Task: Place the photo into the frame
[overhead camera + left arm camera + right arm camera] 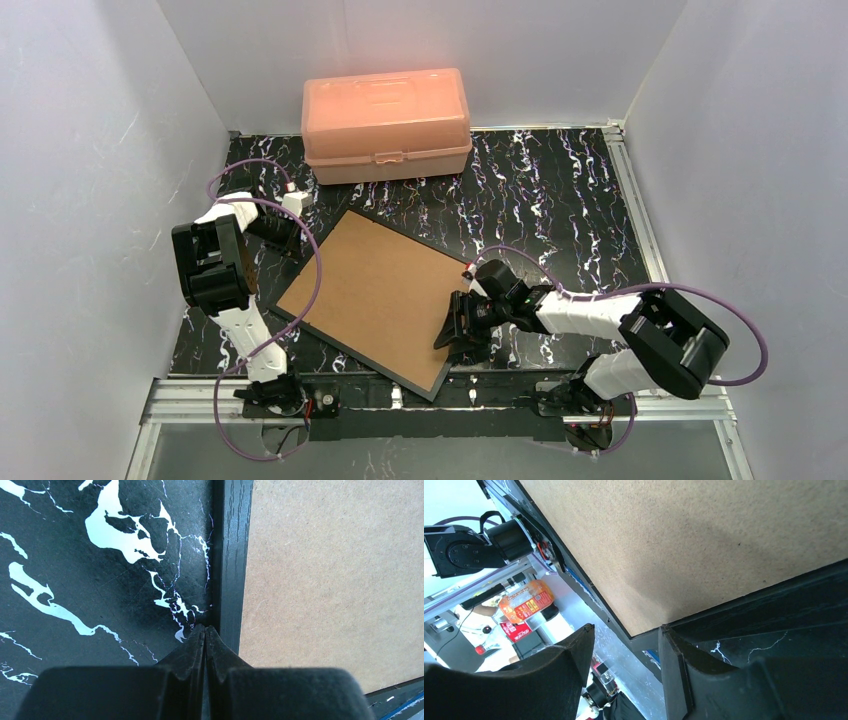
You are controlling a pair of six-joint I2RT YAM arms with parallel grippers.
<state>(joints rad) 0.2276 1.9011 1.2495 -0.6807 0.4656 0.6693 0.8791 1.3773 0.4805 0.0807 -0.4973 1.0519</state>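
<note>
The black frame (340, 346) lies flat in the middle of the table with the brown backing board (380, 295) filling it. The photo is hidden. My left gripper (296, 242) is shut and empty at the frame's upper left side. In the left wrist view its tips (205, 628) rest against the outer side of the frame's black edge (232, 555), with the board (330, 580) beyond. My right gripper (453, 330) is open at the frame's right side. In the right wrist view it (626, 630) straddles a corner of the frame (644, 641), below the board (674, 545).
A closed peach plastic box (387, 122) stands at the back of the black marbled table (560, 190). White walls close in the left, right and back. A metal rail (200, 395) runs along the near edge by the arm bases.
</note>
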